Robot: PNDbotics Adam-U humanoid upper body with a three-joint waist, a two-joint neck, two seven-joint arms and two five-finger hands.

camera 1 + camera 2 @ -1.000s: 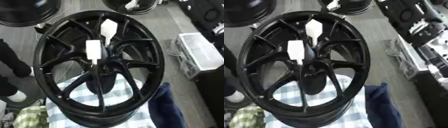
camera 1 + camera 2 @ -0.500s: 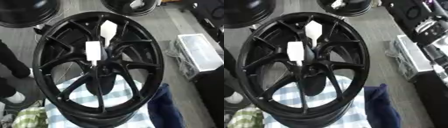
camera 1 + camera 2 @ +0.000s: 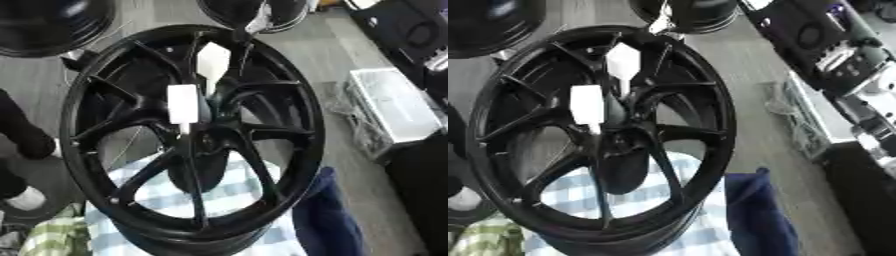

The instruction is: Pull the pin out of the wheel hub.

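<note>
A large black wheel (image 3: 306,125) with thin spokes lies tilted on a blue-and-white checked cloth (image 3: 236,186). Its hub (image 3: 206,141) sits at the middle, dark against dark, and I cannot make out a pin in it. A dark oval shape (image 3: 198,172) hangs just below the hub. Two white tags are on the upper spokes: a rectangular tag (image 3: 183,103) close to the hub and a pointed tag (image 3: 213,60) nearer the rim. My right hand shows at the top of both views.
Two more black wheels (image 3: 52,25) (image 3: 249,11) lie beyond the far rim. A pale box (image 3: 394,107) stands at the right, black equipment (image 3: 824,40) behind it. A dark blue cloth (image 3: 328,215) bunches at the lower right. A person's dark leg (image 3: 22,137) is at the left edge.
The whole picture has shifted slightly, so the camera has moved. The wheel and its white tags keep their places relative to each other.
</note>
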